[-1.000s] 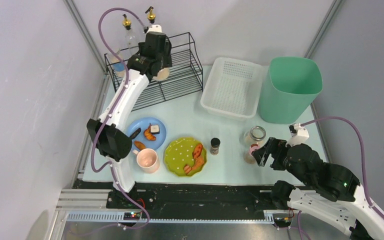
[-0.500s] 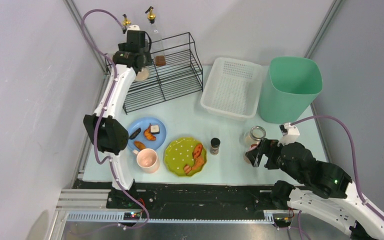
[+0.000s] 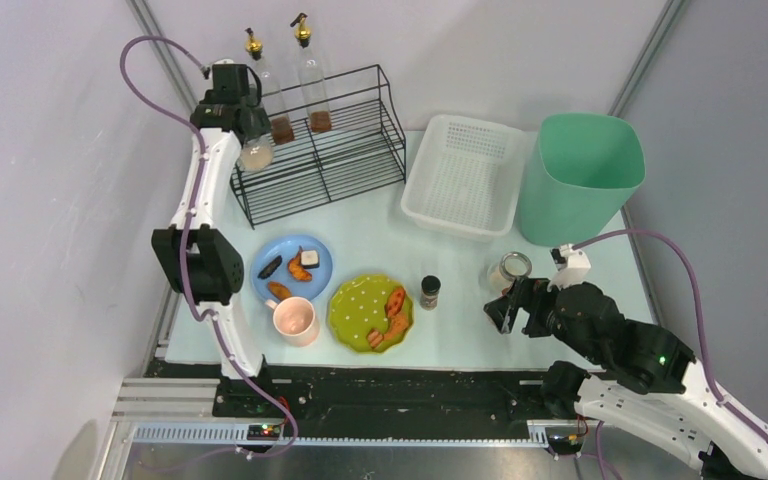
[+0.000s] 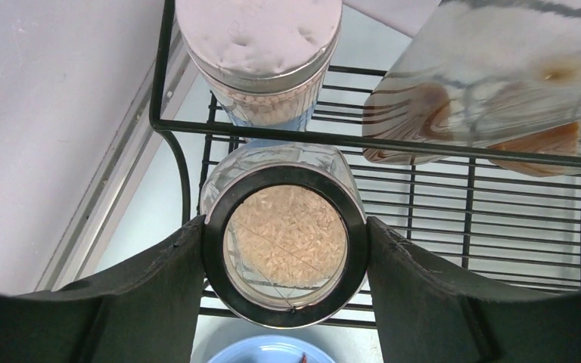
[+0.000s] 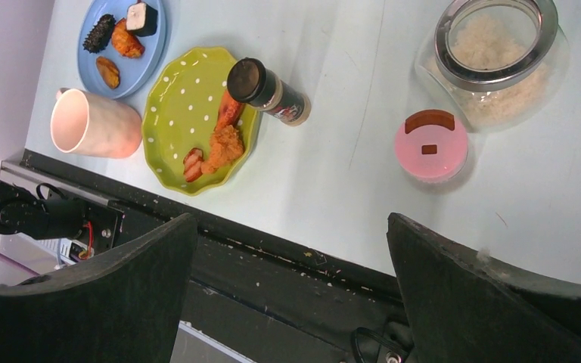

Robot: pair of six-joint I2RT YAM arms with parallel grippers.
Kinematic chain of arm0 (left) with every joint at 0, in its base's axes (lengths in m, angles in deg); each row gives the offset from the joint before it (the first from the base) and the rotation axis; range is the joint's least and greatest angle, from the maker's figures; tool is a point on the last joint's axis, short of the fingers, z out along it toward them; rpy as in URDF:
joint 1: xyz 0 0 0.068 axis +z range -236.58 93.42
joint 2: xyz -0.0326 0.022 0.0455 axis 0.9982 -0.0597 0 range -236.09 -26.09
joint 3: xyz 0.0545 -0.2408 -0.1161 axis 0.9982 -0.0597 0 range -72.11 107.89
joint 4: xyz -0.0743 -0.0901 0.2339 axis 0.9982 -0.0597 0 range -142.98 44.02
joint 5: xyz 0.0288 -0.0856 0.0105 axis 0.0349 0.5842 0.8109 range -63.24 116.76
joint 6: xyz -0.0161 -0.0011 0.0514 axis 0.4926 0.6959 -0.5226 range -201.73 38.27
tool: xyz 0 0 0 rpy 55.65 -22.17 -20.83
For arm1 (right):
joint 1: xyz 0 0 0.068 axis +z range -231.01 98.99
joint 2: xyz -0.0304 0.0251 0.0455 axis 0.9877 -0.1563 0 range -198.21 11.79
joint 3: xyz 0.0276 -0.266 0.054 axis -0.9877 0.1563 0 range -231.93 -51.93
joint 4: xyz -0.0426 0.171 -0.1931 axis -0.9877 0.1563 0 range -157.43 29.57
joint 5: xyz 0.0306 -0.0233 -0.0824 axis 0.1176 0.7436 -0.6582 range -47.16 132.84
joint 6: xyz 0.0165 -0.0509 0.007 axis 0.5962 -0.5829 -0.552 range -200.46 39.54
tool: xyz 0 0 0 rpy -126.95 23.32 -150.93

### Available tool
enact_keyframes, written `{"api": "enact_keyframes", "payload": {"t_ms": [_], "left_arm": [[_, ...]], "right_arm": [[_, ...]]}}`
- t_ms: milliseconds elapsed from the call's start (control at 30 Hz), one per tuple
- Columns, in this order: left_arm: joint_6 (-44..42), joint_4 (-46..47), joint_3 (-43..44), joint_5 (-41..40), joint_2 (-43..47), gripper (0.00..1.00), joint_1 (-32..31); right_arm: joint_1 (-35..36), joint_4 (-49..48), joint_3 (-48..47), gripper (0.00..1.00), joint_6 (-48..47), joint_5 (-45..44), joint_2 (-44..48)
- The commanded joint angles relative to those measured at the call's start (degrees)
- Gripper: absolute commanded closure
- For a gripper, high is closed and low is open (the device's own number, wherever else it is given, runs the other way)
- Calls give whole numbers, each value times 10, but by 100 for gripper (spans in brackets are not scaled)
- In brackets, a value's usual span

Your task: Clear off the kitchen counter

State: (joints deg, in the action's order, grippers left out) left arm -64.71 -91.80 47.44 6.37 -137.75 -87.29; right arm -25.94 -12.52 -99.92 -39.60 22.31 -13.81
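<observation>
The pale mint kitchen counter (image 3: 380, 225) carries a blue plate (image 3: 290, 245) with food scraps, a pink mug (image 3: 295, 320), a green dotted plate (image 3: 355, 300) with food, a dark-capped spice shaker (image 3: 430, 292) and a closed glass jar of rice (image 3: 508, 270). My left gripper (image 3: 248, 138) is shut on a second jar of rice (image 4: 284, 242), held at the left end of the black wire rack (image 3: 320, 165). My right gripper (image 3: 505, 308) hangs open over the counter's front right. A small pink-lidded container (image 5: 431, 145) stands just ahead of its fingers (image 5: 121, 280).
Two oil bottles (image 3: 310, 70) and a white-lidded jar (image 4: 261, 45) stand on the rack. A white perforated basket (image 3: 457, 222) and a tall green bin (image 3: 580, 175) sit at the back right. A black rail (image 5: 287, 249) edges the counter's front.
My left arm has swung left along the rack with the rice jar, uncovering the two bottles. My right gripper has edged left and slightly forward, still open.
</observation>
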Motion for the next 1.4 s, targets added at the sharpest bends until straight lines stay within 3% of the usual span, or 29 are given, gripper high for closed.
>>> {"api": "enact_keyframes", "payload": {"t_ms": [0,200,267,400,467,533,767,1033,1367], "left_arm": [[12,37,-6,10,2,100,4],[9,37,-21,8,-3,100,4],[7,38,-26,4,-3,93,4],[1,38,-35,6,-1,68,4],[-3,39,-40,6,3,44,4],[-8,39,-47,9,7,30,5],[-33,39,-59,19,34,3,4],[-43,39,-80,26,95,0,-11],[-21,39,-142,-43,192,0,-108]], "right_arm": [[4,-22,-1,0,-7,2,-7],[3,-19,0,0,-6,1,-3],[4,-18,0,0,-5,1,-3],[3,-13,0,0,-3,-1,-3],[3,-14,2,0,-2,-3,-1],[4,-14,3,0,-1,-2,1],[4,-16,10,0,2,2,11],[4,-14,9,0,0,-5,23],[3,32,-29,0,19,-58,0]]}}
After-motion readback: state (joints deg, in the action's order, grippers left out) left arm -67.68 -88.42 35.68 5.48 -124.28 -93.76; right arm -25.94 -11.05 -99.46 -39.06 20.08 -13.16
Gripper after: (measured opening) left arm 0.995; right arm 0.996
